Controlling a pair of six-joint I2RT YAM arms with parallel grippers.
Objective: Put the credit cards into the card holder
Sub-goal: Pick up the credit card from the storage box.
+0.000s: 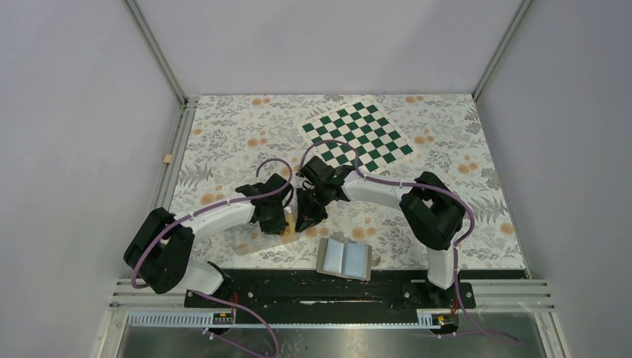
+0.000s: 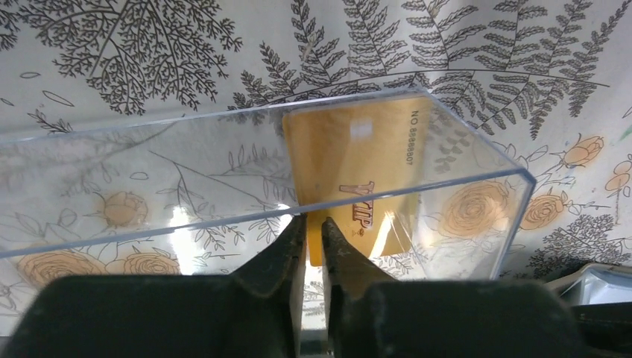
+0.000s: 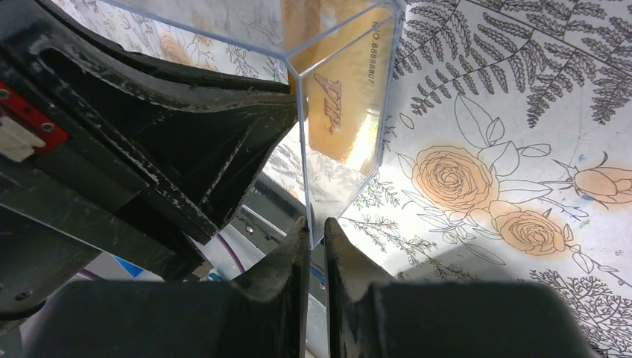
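Left gripper [image 2: 313,222] at gold card's edge

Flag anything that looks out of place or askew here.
One gold credit card sits inside the clear tray, not in the card holder, which lies open and slightly skewed near the table's front edge. The right gripper pinches the tray's wall, not the card; the left gripper's fingers close at the card's edge. The chessboard lies askew.

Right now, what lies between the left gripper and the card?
Hardly anything; the left gripper's fingertips are right at the card's edge. The left wrist view shows this.
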